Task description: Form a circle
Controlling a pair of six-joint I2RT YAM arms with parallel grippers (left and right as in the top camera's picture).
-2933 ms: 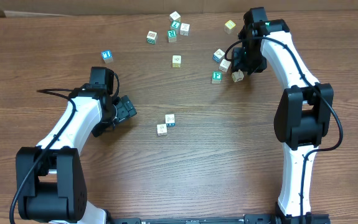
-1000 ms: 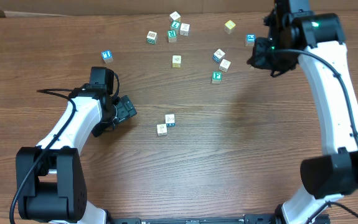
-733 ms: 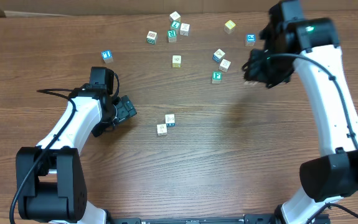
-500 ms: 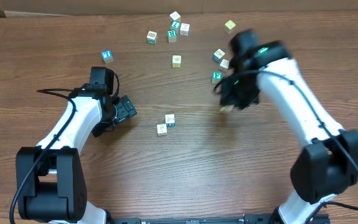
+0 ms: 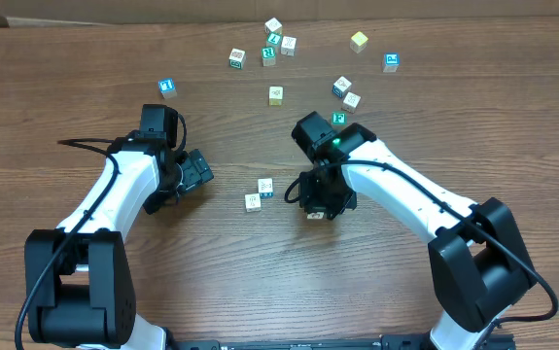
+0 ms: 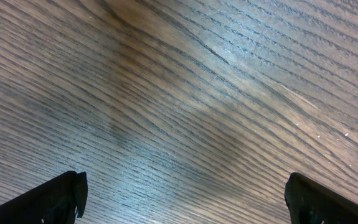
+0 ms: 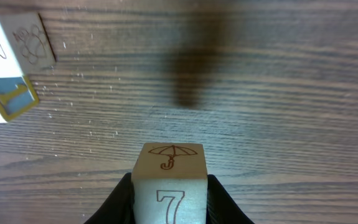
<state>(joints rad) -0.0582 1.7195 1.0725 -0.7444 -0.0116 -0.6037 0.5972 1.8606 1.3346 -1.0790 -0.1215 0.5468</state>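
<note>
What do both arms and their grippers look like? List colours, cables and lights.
Left arm and right arm: glossy white link shells, bulky black joints and bases, a thin black cable along each. A green light glows on the right wrist. Left gripper and right gripper: black, two fingers each.

Brown wood-grain table (image 5: 260, 282), soft sheen on grain

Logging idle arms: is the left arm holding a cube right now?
No, the left fingers stand wide apart with only bare table between them.
</note>
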